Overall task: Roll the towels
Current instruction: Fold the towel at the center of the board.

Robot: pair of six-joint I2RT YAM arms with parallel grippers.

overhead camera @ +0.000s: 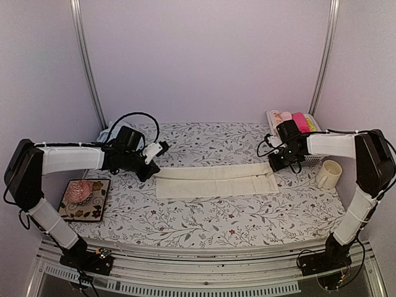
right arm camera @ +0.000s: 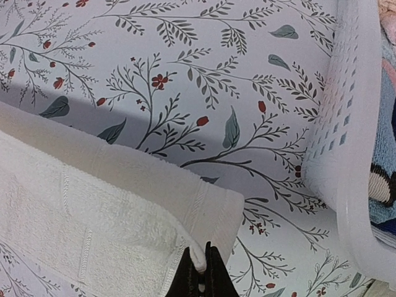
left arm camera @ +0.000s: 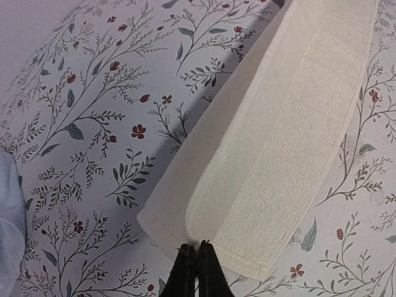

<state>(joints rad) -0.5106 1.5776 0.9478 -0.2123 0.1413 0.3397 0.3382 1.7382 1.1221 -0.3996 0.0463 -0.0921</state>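
Cream towel (overhead camera: 213,179) is stretched out sideways across the middle of the table (overhead camera: 204,223), folded lengthwise into a long strip, so you can see one layer sitting on top of another with the lower edge sticking out along one side. It's held up off the table along the top layer's long edge, nothing rolled on it yet.

Left end effector (left arm camera: 198,244) is at the towel's left end. Its fingers are pressed tight together right on the short edge, pinching the cloth there. That end looks a bit lifted, since there's a shadow under the edge on the floral table cover.

Right end effector (right arm camera: 204,250) is at the opposite end, same deal: fingers squeezed together with a little bit of the towel's corner caught between the tips. The corner beside it curls up slightly off the table.

Light blue towel (left arm camera: 9,223) only shows as a sliver at the far left edge of the left wrist view, well apart from the cream one, so I can't tell how it's lying.

Other stuff around: a white perforated basket (right arm camera: 337,124) just beside the right end of the towel, with some rolled cloths (overhead camera: 300,120) in it, a pale mug (overhead camera: 328,174) near the right arm, and a pink knitted lump (overhead camera: 79,190) sitting on a patterned mat (overhead camera: 93,210) on the left side.
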